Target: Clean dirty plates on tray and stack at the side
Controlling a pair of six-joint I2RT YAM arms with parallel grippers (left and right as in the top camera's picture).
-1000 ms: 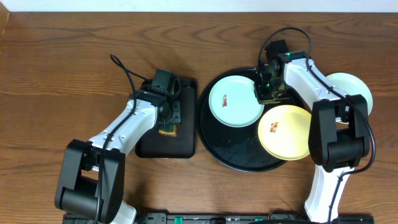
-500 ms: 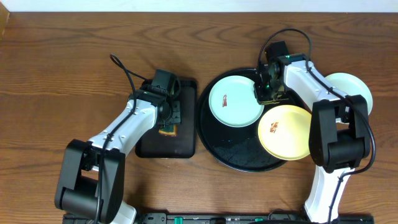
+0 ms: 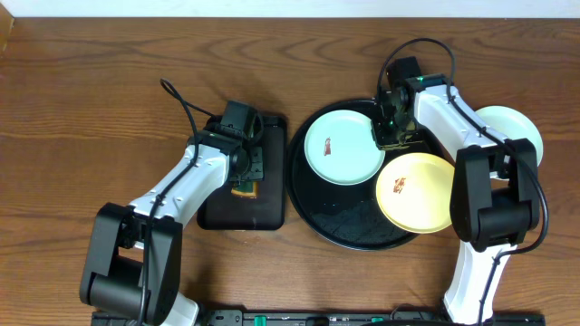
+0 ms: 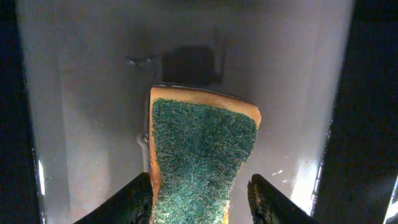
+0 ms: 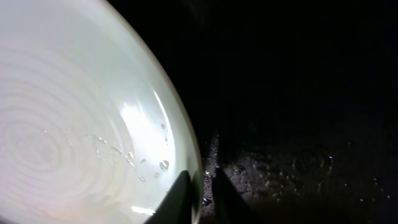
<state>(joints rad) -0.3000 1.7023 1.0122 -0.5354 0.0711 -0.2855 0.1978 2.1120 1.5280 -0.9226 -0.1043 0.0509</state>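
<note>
The round black tray (image 3: 344, 222) holds a mint-green plate (image 3: 343, 147) with a brown smear. A yellow plate (image 3: 417, 192), also smeared, lies over the tray's right rim. A second mint plate (image 3: 512, 127) lies on the table at the far right, partly hidden by my right arm. My right gripper (image 3: 391, 129) is shut on the right rim of the smeared mint plate (image 5: 74, 124), one finger inside the rim and one outside (image 5: 200, 177). My left gripper (image 4: 199, 190) is open astride a green-and-yellow sponge (image 4: 202, 137), with a gap at the right finger.
The sponge lies in a small rectangular black tray (image 3: 217, 213), wet and grey in the left wrist view (image 4: 93, 93), left of the round tray. Bare wood-grain tabletop (image 3: 91, 100) stretches to the left and along the back. The round tray's floor is wet (image 5: 298, 168).
</note>
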